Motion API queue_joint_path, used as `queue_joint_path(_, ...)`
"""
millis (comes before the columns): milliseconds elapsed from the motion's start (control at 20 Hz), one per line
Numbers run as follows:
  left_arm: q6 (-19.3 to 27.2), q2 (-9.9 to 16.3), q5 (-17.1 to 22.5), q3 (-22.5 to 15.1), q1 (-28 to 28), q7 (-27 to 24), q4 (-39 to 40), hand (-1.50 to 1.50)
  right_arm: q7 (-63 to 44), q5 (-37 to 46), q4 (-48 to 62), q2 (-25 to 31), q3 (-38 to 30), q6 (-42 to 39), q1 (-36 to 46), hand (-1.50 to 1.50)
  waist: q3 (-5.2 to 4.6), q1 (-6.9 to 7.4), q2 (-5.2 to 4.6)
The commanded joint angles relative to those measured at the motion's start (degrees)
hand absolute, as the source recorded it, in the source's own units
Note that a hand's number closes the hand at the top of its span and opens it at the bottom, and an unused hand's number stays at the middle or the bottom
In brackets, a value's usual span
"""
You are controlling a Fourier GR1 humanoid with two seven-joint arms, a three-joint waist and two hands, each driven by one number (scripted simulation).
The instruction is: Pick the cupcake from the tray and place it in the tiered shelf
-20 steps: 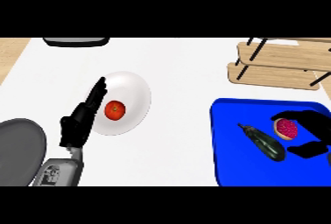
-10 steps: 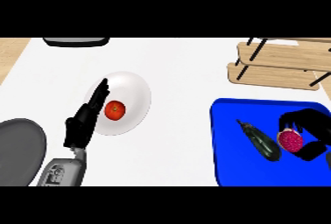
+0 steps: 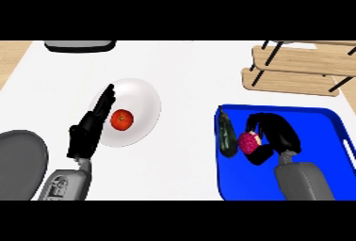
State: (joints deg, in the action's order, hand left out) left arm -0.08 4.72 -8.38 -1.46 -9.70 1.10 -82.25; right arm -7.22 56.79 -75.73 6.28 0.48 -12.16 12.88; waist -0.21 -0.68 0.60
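since a moment ago my right hand (image 3: 274,136) has closed its fingers around the pink cupcake (image 3: 249,142), near the left edge of the blue tray (image 3: 332,117) beside a dark vegetable (image 3: 226,134). i judge lifting toward the tiered shelf (image 3: 299,70) comes next. left hand (image 3: 89,129) rests straight-fingered by the plate (image 3: 142,101).

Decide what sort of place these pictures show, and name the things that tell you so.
Probably a kitchen counter: a white plate holding a tomato, a blue tray with a pink cupcake and a dark vegetable, and a wooden tiered shelf.
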Motion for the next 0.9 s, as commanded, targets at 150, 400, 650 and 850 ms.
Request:
queue_joint_path(150, -0.8, 0.4, 0.3, 0.2, 0.3, -1.0, 1.0, 0.0, -20.1, -13.1, -14.4, -6.1, 11.5, 14.0, -0.2, 1.5, 0.22, 0.81, -0.09)
queue_joint_path(400, 0.0, 0.3, 0.1, 0.6, 0.7, -0.3, -0.1, 0.0, -32.5, -7.4, -31.7, -6.2, 17.9, 17.4, -0.4, 1.5, 0.12, -0.09, -0.04)
queue_joint_path(650, -0.1, -0.1, -0.3, -0.3, 0.3, 1.4, -1.7, 0.0, -49.2, 0.4, -41.8, -6.3, 22.5, 14.5, 4.9, 1.5, 0.14, 0.34, -0.23)
queue_joint_path(850, 0.0, -0.9, -1.0, -1.0, 0.7, -0.2, -0.1, 0.0, -52.5, 7.1, -41.6, -6.3, 18.2, 7.8, 12.3, 1.5, 0.15, 0.62, -0.46)
